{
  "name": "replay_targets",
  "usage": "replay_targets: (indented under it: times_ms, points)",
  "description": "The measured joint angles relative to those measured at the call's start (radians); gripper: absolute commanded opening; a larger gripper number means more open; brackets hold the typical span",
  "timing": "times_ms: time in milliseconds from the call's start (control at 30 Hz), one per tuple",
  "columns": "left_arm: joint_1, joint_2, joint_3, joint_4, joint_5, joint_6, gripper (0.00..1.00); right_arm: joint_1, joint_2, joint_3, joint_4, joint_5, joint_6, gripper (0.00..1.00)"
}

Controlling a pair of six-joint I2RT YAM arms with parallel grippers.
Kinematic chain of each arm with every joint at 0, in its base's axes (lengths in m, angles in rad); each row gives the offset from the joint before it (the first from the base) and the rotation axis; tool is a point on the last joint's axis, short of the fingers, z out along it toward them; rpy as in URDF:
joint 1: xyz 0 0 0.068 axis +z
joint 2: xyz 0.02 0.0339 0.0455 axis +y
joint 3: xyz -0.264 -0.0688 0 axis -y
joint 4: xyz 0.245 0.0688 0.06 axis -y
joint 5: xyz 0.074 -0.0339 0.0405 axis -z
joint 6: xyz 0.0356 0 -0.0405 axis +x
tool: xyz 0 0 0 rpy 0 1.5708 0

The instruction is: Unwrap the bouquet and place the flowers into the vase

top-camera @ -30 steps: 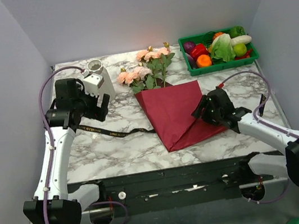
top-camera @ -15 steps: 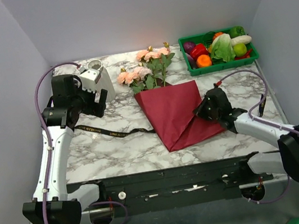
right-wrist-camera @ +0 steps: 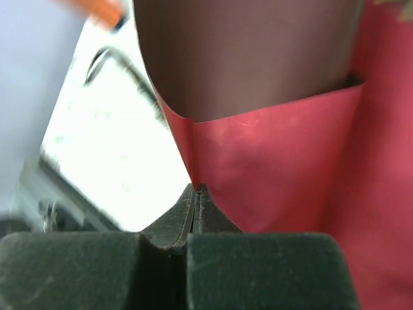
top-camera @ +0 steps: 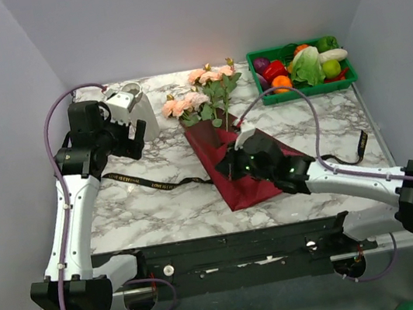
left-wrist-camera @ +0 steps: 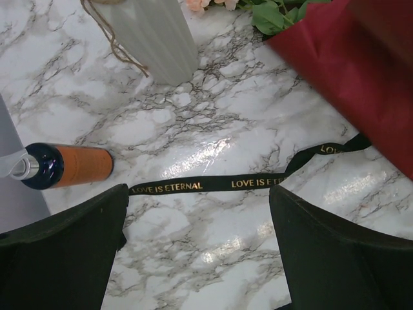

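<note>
The bouquet lies mid-table: peach-pink flowers [top-camera: 199,97] with green leaves at the far end, their stems on the dark red paper [top-camera: 210,150]. My right gripper [top-camera: 229,165] is shut on an edge of that paper [right-wrist-camera: 271,168], which it holds lifted and folded over to the left; the right wrist view shows the sheet pinched at the tips of my right gripper [right-wrist-camera: 197,190]. The white ribbed vase [top-camera: 139,109] stands at the back left. My left gripper [top-camera: 130,139] hovers open beside it, above the black ribbon [left-wrist-camera: 213,185], with nothing between the fingers [left-wrist-camera: 64,258]. The vase's base [left-wrist-camera: 158,39] shows in the left wrist view.
A green crate [top-camera: 306,90] of vegetables sits at the back right. An orange bottle [left-wrist-camera: 64,166] with a dark cap stands on the marble left of the ribbon. The ribbon [top-camera: 156,183] trails from the paper toward the left arm; another black strip [top-camera: 344,157] lies at right.
My right gripper closed on the paper's right edge and swept left across the table, folding the sheet over. The left arm rose slightly, still open.
</note>
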Motion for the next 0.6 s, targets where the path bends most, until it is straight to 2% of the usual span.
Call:
replay_targets:
  times_ms: [133, 300, 333, 367, 400, 467, 500, 600]
  points:
    - [0.0, 0.0, 0.0, -0.005, -0.01, 0.0, 0.99, 0.124, 0.104, 0.1, -0.006, -0.024, -0.101, 0.01]
    - [0.0, 0.0, 0.002, -0.009, -0.041, 0.0, 0.99, 0.196, 0.272, 0.249, -0.015, -0.066, -0.175, 0.01]
    - [0.0, 0.0, 0.005, -0.011, -0.054, 0.0, 0.99, 0.211, 0.306, 0.285, -0.028, -0.068, -0.183, 0.07]
    - [0.0, 0.0, 0.012, -0.011, -0.083, -0.003, 0.99, 0.226, 0.339, 0.32, -0.039, -0.071, -0.189, 0.18]
    - [0.0, 0.0, 0.02, -0.011, -0.103, -0.005, 0.99, 0.242, 0.368, 0.352, -0.045, -0.076, -0.194, 0.42]
    - [0.005, 0.001, 0.047, -0.008, -0.157, -0.01, 0.99, 0.275, 0.418, 0.407, -0.063, -0.084, -0.198, 0.54]
    - [0.008, 0.001, 0.057, -0.004, -0.171, -0.01, 0.99, 0.287, 0.434, 0.426, -0.071, -0.092, -0.202, 0.64]
    - [0.016, 0.001, 0.083, 0.006, -0.196, -0.009, 0.99, 0.313, 0.458, 0.47, -0.108, -0.107, -0.212, 0.73]
